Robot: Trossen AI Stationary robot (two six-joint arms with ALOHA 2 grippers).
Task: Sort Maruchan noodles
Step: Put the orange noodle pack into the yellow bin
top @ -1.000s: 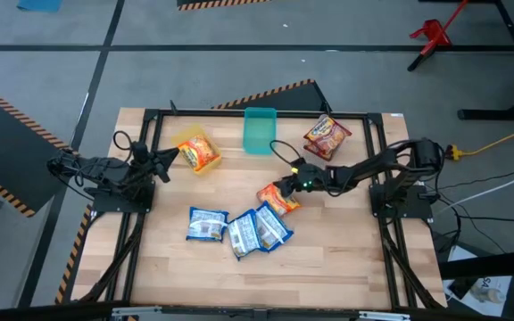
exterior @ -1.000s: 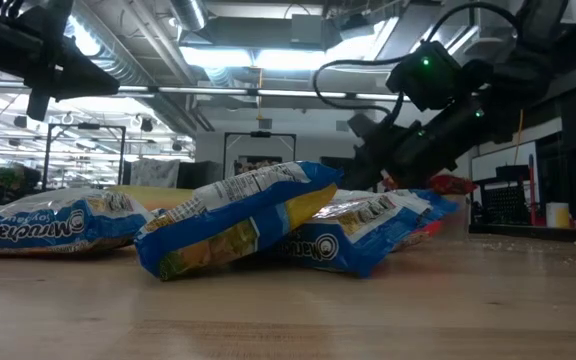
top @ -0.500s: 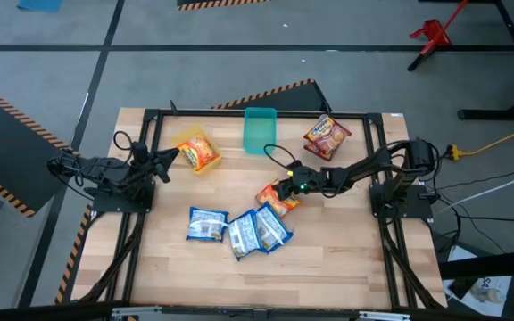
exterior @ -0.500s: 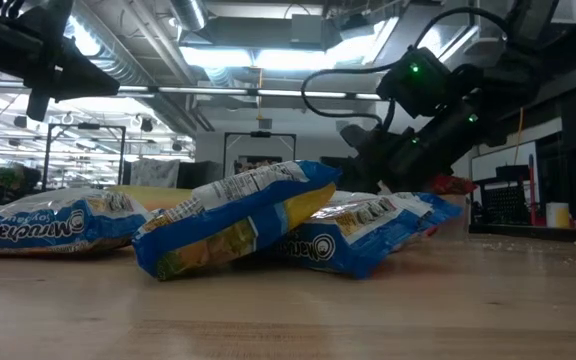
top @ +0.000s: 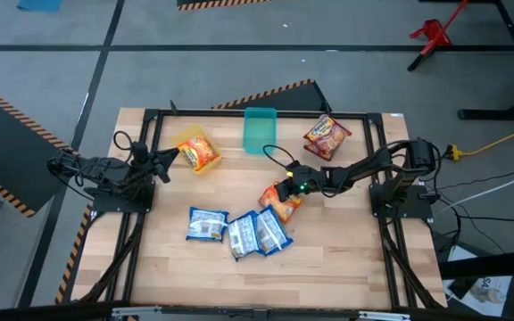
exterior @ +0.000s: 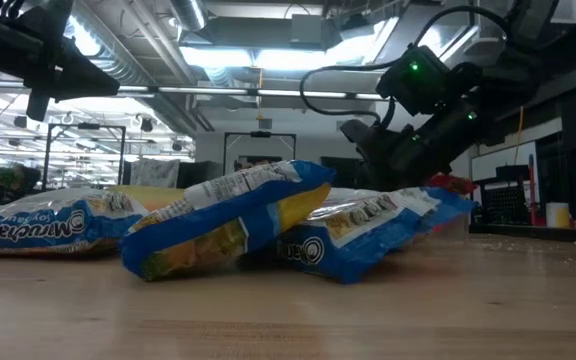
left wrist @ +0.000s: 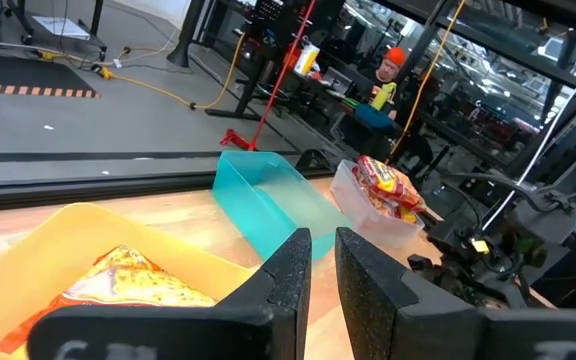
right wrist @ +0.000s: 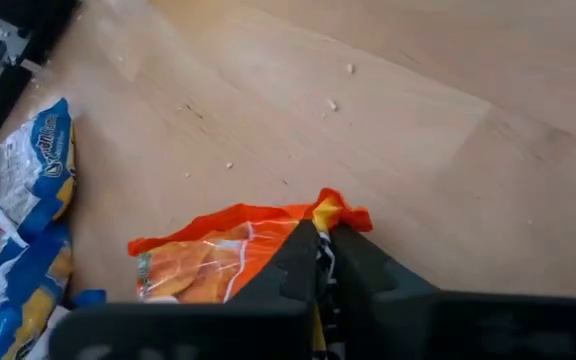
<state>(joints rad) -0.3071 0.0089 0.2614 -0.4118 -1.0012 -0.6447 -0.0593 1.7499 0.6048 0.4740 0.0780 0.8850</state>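
Observation:
An orange Maruchan noodle packet (top: pixel 278 201) lies mid-table, with my right gripper (top: pixel 286 189) shut on it. Three blue-and-white packets (top: pixel 208 225) (top: pixel 244 235) (top: pixel 272 229) lie in a row nearer the front; in the low view one (exterior: pixel 228 222) leans on another (exterior: pixel 368 235). Another orange packet sits in the yellow bin (top: pixel 196 152), and a red packet in the clear bin (top: pixel 327 136). The teal bin (top: pixel 259 130) stands between them. My left gripper (top: pixel 164 160) hovers shut beside the yellow bin. My right gripper pinches the orange packet's crimped end edge (right wrist: pixel 326 213) between its two fingers (right wrist: pixel 298 258). The fingers slant down from the table's right side. The rest of the packet (right wrist: pixel 213 262) stretches away from the fingers toward the blue packets, low over the table.
A black frame (top: pixel 150 114) runs around the table's edges. Bare wood lies in front of the blue packets (top: pixel 266 281). Beyond the table are striped floor tape, a red stand (top: pixel 431 34) and a yellow cable (top: pixel 498 141).
My right gripper has barely moved and shut on the orange packet's end edge. The orange packet has shifted slightly. The leaning blue packets beside it have slid and tipped a little lower.

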